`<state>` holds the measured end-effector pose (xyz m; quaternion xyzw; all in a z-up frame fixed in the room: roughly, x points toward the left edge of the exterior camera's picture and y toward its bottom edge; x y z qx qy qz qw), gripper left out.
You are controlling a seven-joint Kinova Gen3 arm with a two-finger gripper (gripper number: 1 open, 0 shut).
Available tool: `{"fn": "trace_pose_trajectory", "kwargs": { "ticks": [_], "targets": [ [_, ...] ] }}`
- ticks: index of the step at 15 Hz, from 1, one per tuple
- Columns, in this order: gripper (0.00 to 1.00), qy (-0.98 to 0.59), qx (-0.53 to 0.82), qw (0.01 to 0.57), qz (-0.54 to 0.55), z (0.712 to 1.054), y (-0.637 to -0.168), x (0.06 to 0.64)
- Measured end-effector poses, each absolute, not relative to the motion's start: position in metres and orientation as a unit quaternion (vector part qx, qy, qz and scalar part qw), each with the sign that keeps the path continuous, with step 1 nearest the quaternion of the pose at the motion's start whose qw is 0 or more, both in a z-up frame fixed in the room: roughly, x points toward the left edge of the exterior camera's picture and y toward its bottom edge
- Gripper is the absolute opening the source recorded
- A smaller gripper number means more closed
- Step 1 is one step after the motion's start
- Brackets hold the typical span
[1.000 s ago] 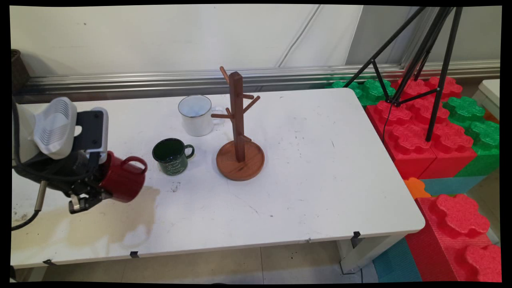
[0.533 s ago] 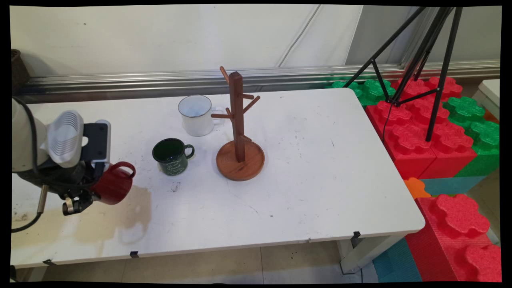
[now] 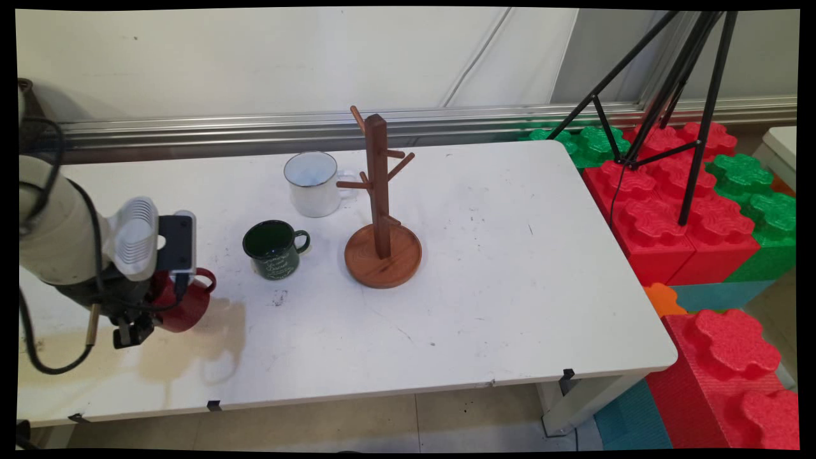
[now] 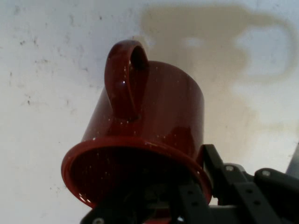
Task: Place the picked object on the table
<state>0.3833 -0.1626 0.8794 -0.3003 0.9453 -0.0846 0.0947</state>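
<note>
Three cups show in the main view: the gripper (image 3: 143,315) holds the red cup (image 3: 185,306) at nine o'clock from the green cup (image 3: 275,248); the white cup (image 3: 312,183) and wooden rack (image 3: 381,204) stand apart. Hand view: fingers clamp the red cup's (image 4: 145,140) rim above the table (image 4: 42,93).

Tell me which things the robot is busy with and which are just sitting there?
Busy with: the red mug, held off the table in the gripper.

Just sitting: green mug, white mug, wooden mug tree, all on the table; foam blocks and tripod beside it.
</note>
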Motion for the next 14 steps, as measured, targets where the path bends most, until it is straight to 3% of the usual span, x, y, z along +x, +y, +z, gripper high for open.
{"fn": "trace_pose_trajectory", "kwargs": {
  "ticks": [14],
  "targets": [
    [0.00, 0.943, -0.301, 0.119, -0.074, 0.843, -0.181, 0.378]
  ]
}}
